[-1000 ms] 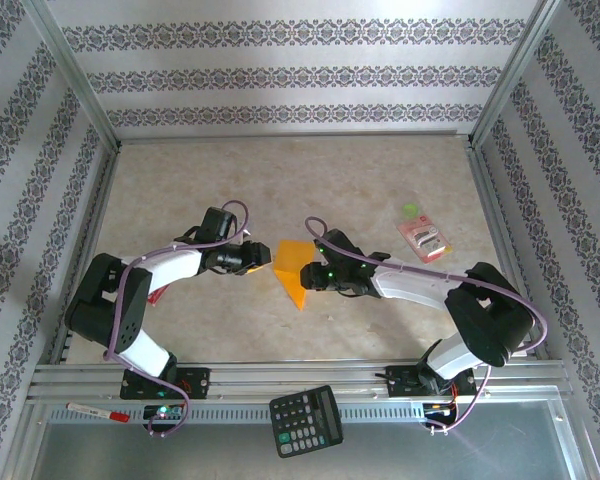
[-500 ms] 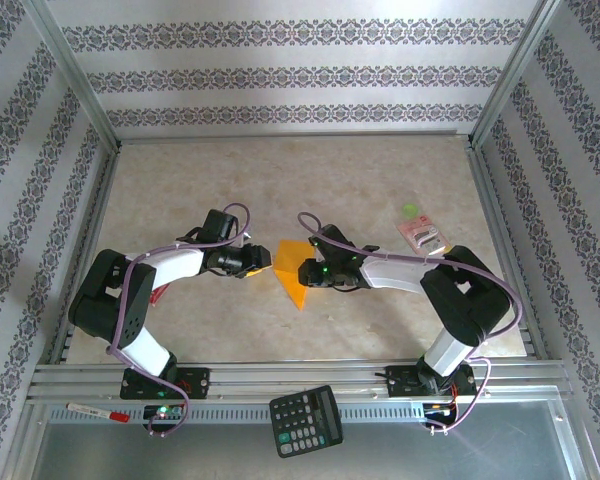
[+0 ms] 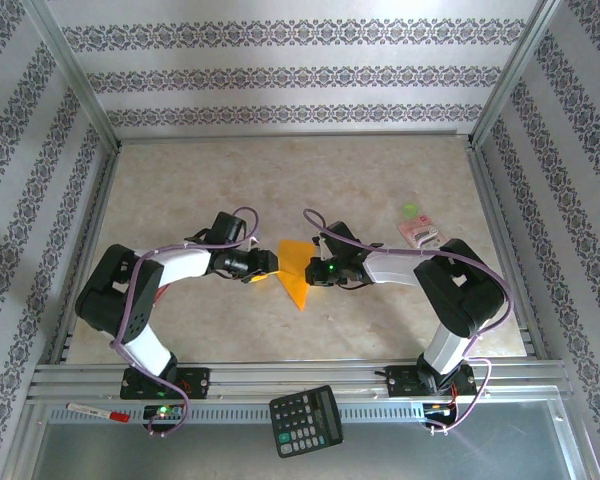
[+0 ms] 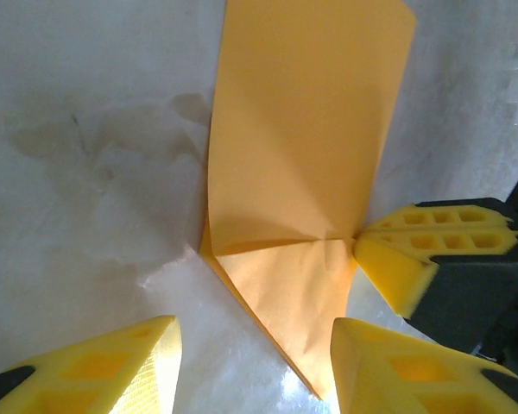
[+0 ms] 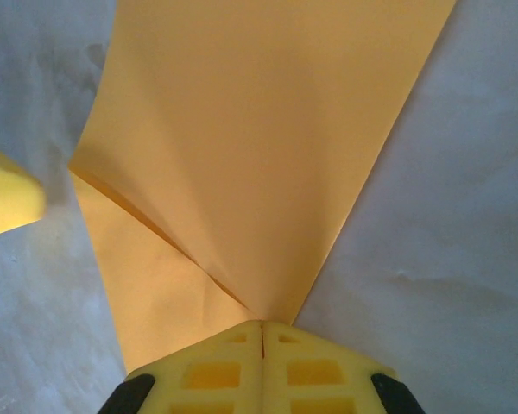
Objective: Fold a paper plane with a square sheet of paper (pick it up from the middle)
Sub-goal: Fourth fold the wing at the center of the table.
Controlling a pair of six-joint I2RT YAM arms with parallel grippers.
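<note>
Paper sits mid-table between the two arms. The square sheet of paper [image 3: 294,270], partly folded into a wedge, has its long axis running from a wide far end to a point aimed at the arm bases. The right tool [image 5: 262,328] is pinched closed on the sheet's right edge, where a diagonal crease meets it. The left tool [image 4: 255,366] stands wide just left of the sheet, the narrow point falling between its fingers in its wrist view. Whether they touch it is unclear. Bare table [image 3: 280,180] lies beyond the far edge, and the pink packet [image 3: 423,236] sits well apart rightward, so a fold leftward looks unobstructed.
</note>
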